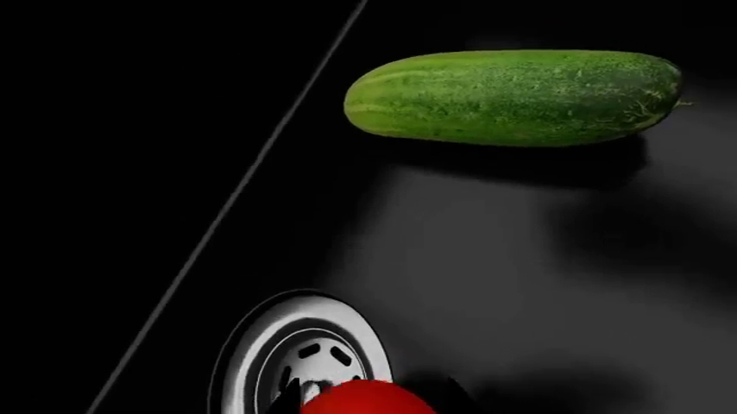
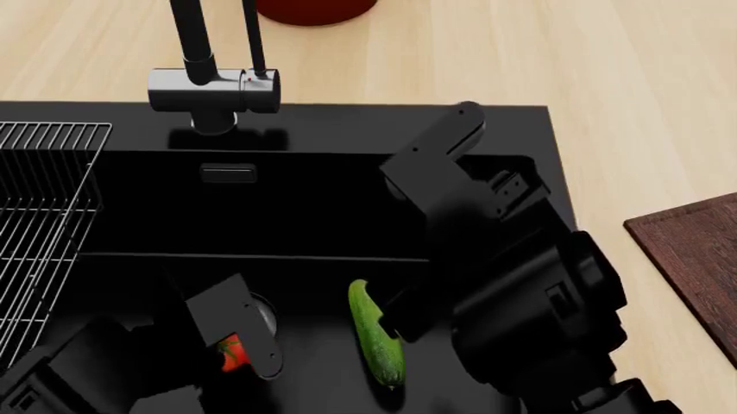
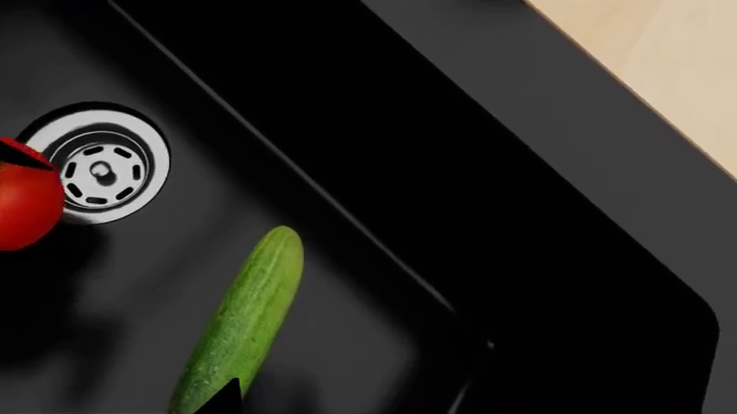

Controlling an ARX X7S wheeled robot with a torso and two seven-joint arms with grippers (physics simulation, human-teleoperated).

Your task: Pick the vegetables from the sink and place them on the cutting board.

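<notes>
Both vegetables lie on the sink [image 2: 345, 185] floor: the tomato [image 2: 231, 353] beside the drain [image 3: 103, 170], the cucumber [image 2: 378, 343] just apart. Whether either arm's jaws are released or clenched, I cannot tell. The cucumber may roll away from a misaligned grasp, far from the board [image 2: 696, 250].

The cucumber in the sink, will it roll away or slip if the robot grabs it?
Probably a bit. The cucumber is round-sided and lies loose on the flat floor of the sink, so a sideways nudge could roll it. Its skin looks slightly bumpy, so it is less likely to slip. It looks firm, so it should stay straight when lifted.
</notes>
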